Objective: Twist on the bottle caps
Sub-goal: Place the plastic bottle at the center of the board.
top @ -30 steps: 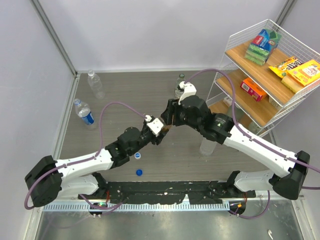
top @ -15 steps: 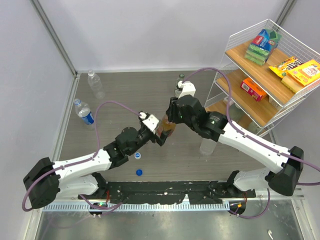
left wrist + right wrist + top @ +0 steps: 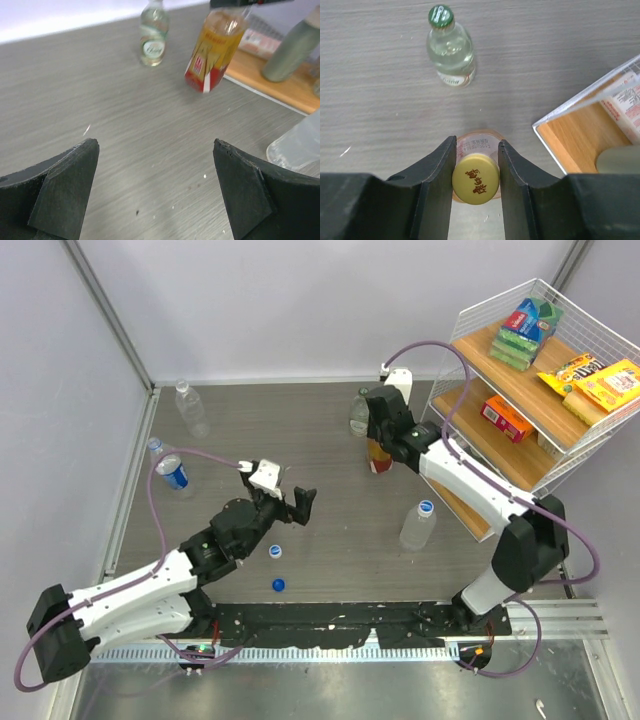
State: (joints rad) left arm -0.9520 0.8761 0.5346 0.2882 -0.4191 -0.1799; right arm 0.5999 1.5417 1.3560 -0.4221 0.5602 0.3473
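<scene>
- Right gripper [image 3: 476,150]: fingers clamped on the yellow cap [image 3: 475,178], which sits on top of the amber bottle [image 3: 216,45] at the far side of the table [image 3: 250,430], near the wire shelf [image 3: 478,343].
- Left gripper [image 3: 155,150]: fingers spread wide, holding nothing, above mid-table.
- Green-capped bottle [image 3: 450,50]: upright, near the amber bottle.
- Loose cap [image 3: 275,551] and dark blue cap [image 3: 279,585]: on the table by the left arm.
- Capped clear bottle [image 3: 416,528]: right of centre.
- Blue-label bottle [image 3: 171,470] and plain clear bottle [image 3: 190,408]: along the left edge.
</scene>
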